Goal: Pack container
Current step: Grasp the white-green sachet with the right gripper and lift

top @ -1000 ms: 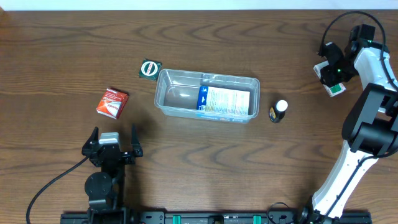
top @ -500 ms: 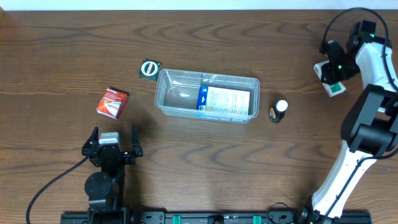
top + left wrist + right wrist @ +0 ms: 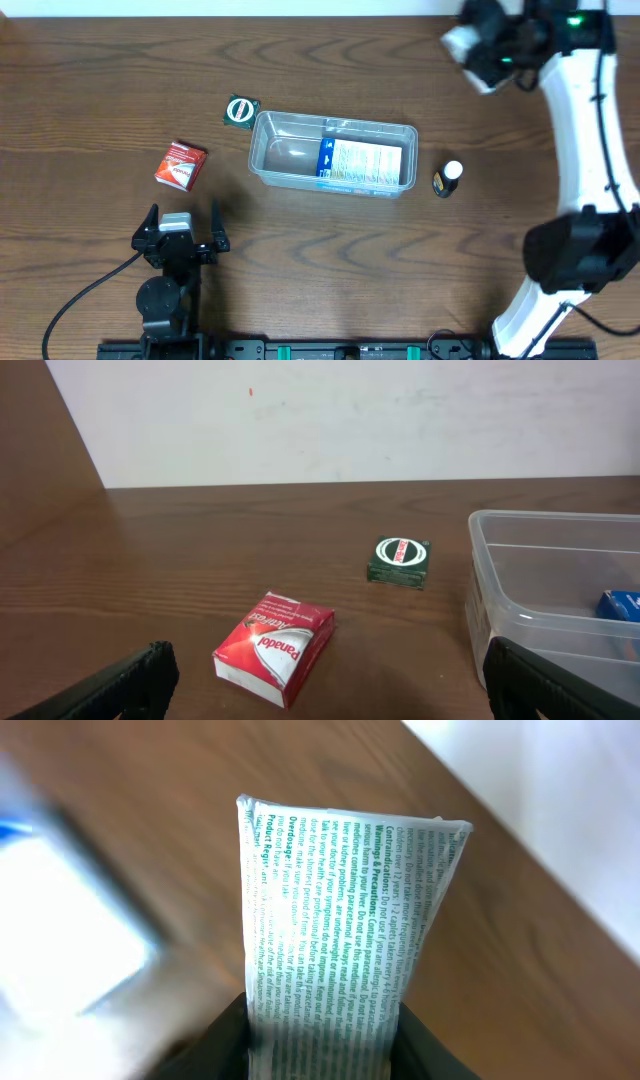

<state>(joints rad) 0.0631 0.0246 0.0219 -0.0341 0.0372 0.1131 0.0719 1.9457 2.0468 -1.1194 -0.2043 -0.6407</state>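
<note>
At the upper right, the right end effector (image 3: 487, 52) was clamped on a white green-printed pack (image 3: 340, 920). At the lower left, the left end effector (image 3: 183, 225) stood with fingers apart, below the container (image 3: 262, 150).

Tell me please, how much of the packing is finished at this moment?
Done: one blue-and-white box lies inside the container. In hand: the right gripper holds a white medicine pack, not yet over the container. Remaining: the Panadol box, green packet and small bottle sit outside it; the left gripper is open and empty.
</note>
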